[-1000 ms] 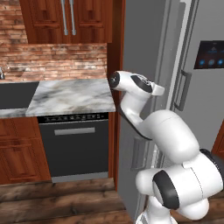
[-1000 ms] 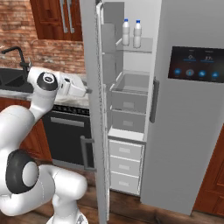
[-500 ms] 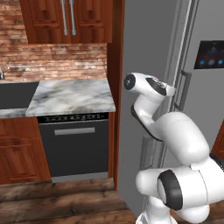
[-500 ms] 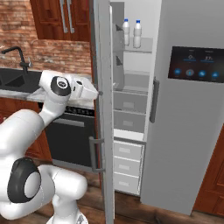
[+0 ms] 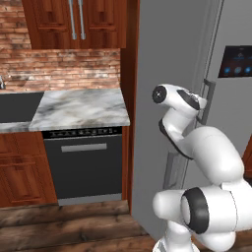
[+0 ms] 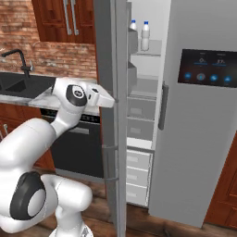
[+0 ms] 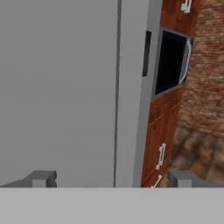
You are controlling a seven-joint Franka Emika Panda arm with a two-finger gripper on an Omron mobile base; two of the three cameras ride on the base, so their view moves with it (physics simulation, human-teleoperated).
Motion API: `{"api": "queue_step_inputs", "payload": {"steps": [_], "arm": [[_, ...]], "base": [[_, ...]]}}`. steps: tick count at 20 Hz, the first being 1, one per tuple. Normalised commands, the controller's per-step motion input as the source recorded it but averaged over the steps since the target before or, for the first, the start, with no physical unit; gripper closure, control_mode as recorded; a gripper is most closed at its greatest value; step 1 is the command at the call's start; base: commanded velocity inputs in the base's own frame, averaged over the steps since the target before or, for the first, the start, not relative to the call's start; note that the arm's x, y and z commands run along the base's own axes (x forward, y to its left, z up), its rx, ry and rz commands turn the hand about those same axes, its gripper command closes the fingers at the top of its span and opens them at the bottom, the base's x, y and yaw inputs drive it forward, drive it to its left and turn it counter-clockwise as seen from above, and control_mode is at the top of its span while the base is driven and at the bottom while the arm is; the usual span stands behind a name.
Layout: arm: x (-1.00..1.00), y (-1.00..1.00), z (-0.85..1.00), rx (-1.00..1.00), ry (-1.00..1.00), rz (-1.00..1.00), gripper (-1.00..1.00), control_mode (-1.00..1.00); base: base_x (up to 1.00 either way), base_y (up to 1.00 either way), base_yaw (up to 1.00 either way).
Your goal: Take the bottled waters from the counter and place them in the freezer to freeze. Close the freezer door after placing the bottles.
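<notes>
- Gripper: jaws spread wide, nothing between them, against the outer face of the freezer door.
- Bottled waters: two, upright, side by side on the freezer top shelf.
- Freezer door: part-way open.
- Counter: marble top, left of freezer.

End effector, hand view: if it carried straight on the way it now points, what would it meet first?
Most likely the plain grey outer face of the freezer door, which lies ahead of the open end effector. How far off it is cannot be judged from this view.
</notes>
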Motion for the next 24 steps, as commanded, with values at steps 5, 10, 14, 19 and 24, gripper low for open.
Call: {"api": "queue_step_inputs", "payload": {"steps": [5, 10, 14, 19, 24], "arm": [[0.14, -0.41, -0.13, 0.00, 0.00, 0.01, -1.00, -1.00], [0.18, -0.41, -0.12, 0.00, 0.00, 0.00, -1.00, -1.00], [0.23, -0.44, -0.17, 0.00, 0.00, 0.00, -1.00, -1.00], [0.10, -0.43, -0.18, 0.00, 0.00, 0.02, -1.00, -1.00], [0.05, -0.44, -0.15, 0.00, 0.00, 0.04, -1.00, -1.00]], "base": [[0.00, 0.00, 0.00], [0.00, 0.00, 0.00], [0.00, 0.00, 0.00], [0.00, 0.00, 0.00], [0.00, 0.00, 0.00]]}}
